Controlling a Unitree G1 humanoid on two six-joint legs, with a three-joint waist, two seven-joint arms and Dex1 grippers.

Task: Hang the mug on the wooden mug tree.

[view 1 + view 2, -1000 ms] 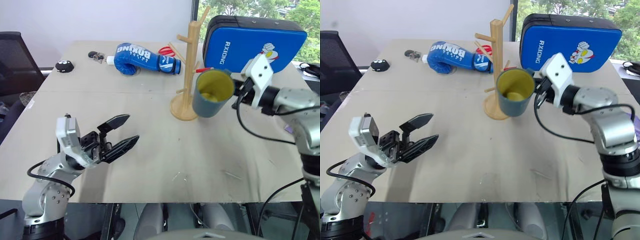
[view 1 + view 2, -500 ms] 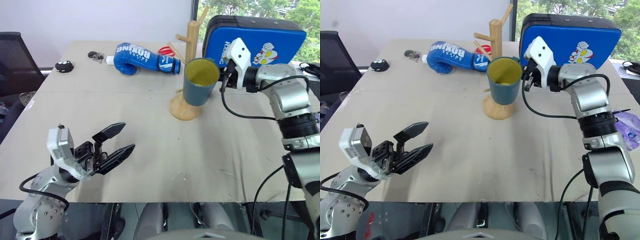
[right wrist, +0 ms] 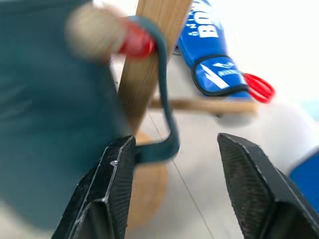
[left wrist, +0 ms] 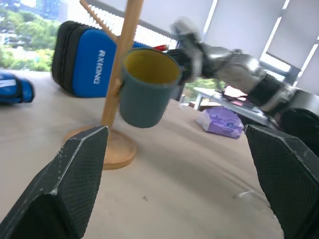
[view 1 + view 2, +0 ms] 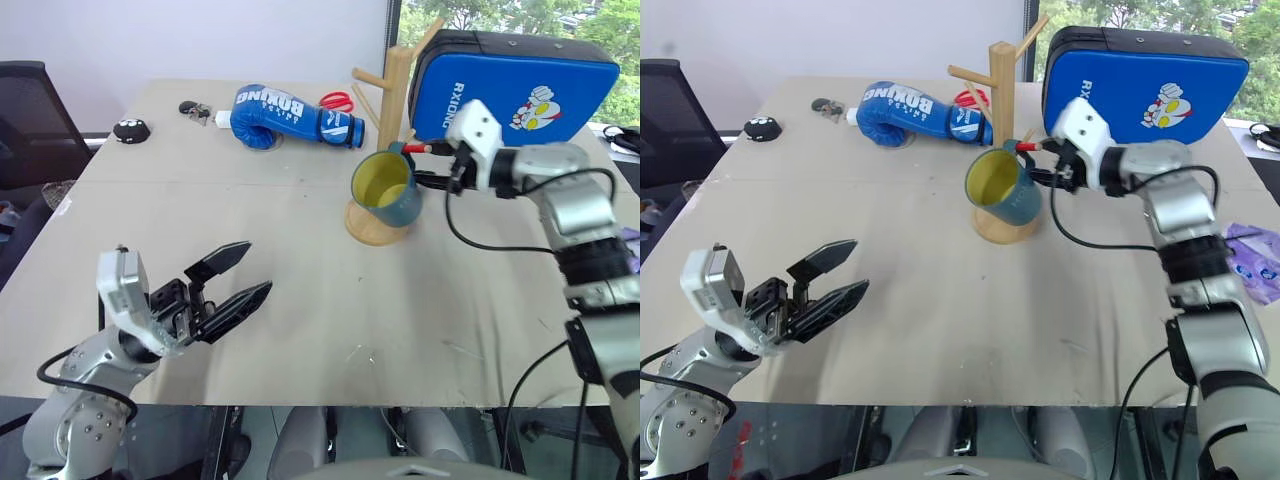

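Fingers of the right gripper (image 3: 172,186) stand apart around the handle of the mug (image 5: 385,190), which looks rigid, breakable ceramic, best gripped by that loop.

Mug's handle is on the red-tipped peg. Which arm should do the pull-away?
Right. The right gripper sits open right at the mug on the wooden mug tree. The left gripper is far off, near the table's front edge.

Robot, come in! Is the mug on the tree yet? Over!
Right pincer open, handle between its fingers. Left pincer open, empty. Mug hanging by its handle on the red-tipped peg of the wooden mug tree. Nothing blocking.
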